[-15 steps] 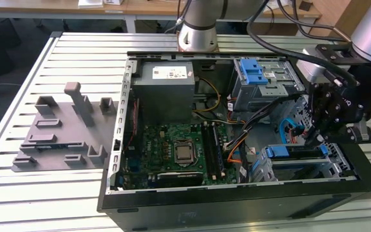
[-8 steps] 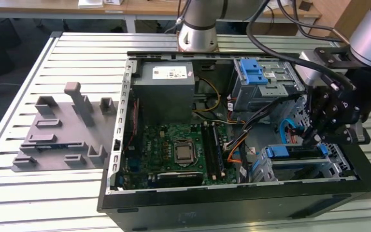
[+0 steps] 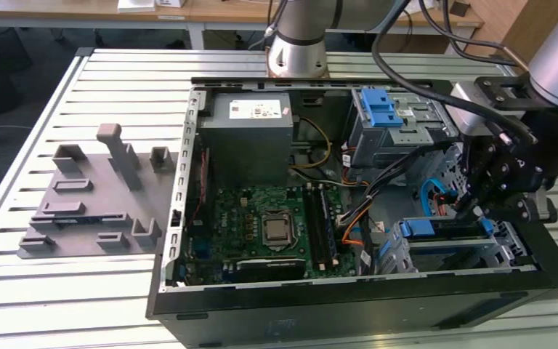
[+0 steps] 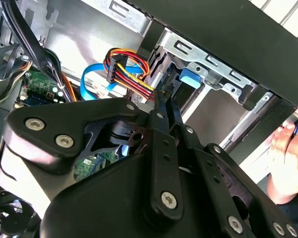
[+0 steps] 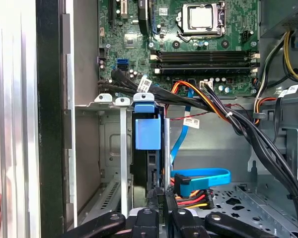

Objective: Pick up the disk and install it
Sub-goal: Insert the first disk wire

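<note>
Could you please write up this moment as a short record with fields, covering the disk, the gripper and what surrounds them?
disk: seated edge-on in the metal drive cage, blue bracket tab facing the first wrist view
gripper: low at the disk's near edge, inside the open computer case
cables: multicoloured power connector and blue data cable lie beside the cage
motherboard: exposed on the case floor
grey stand: on the table, at the exterior view's left
person: a hand at the case's outer side
</note>
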You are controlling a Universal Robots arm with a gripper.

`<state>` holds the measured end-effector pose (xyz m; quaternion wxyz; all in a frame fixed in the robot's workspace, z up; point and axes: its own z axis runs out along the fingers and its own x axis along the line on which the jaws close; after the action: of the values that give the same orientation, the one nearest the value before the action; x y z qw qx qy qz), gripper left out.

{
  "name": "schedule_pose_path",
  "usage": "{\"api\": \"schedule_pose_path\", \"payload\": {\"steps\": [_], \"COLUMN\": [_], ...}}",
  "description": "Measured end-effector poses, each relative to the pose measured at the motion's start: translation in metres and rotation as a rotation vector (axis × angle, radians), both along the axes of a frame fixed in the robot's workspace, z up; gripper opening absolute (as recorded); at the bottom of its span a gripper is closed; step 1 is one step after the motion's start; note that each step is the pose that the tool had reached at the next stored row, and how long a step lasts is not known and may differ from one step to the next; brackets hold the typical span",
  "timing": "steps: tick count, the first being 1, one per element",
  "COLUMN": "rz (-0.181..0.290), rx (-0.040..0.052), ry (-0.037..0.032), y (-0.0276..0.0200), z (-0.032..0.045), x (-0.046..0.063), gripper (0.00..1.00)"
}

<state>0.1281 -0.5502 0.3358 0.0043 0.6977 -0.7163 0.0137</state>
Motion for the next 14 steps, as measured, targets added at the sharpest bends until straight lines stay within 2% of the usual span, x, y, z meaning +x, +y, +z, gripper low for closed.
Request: {"api": "schedule_pose_path", "payload": {"steps": [6,14], "rz": [0.000,-0.001], "rx": [0.0070,0.0111], "ry": [0.0000,0.0000], "y": [-0.0003,-0.0025], "z": [-0.0016,-0.0028], "x": [0.0000,0.0000], "gripper": [0.17,0.17]}}
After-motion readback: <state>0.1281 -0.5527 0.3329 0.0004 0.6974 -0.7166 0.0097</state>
